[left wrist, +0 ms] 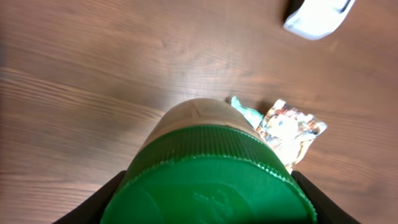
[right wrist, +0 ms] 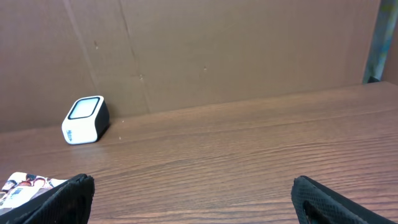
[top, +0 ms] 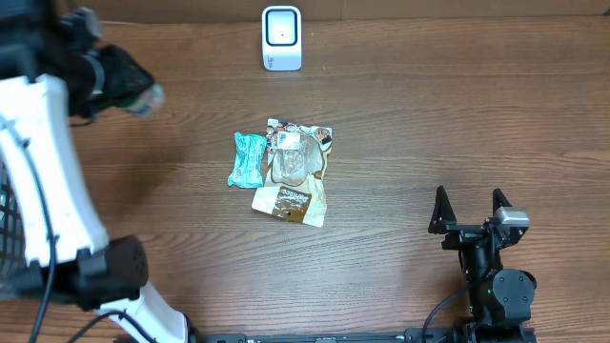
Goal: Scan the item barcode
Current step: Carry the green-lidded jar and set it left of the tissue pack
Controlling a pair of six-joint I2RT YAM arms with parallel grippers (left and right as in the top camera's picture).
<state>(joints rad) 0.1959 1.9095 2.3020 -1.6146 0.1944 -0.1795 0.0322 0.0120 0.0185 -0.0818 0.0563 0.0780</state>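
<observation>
The left pincer (top: 132, 88) is grasping a green-capped bottle (left wrist: 211, 171), likely carrying it over to set it down on the table; the right pincer (top: 470, 211) is hanging released, well apart.

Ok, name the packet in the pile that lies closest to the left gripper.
The teal packet, on the pile's left edge. The clear packet and the brown-and-white packet lie farther from the left gripper, shut on the bottle.

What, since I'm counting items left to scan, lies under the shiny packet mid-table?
A brown-labelled pouch pokes out from under the shiny packet; anything else beneath is covered.
</observation>
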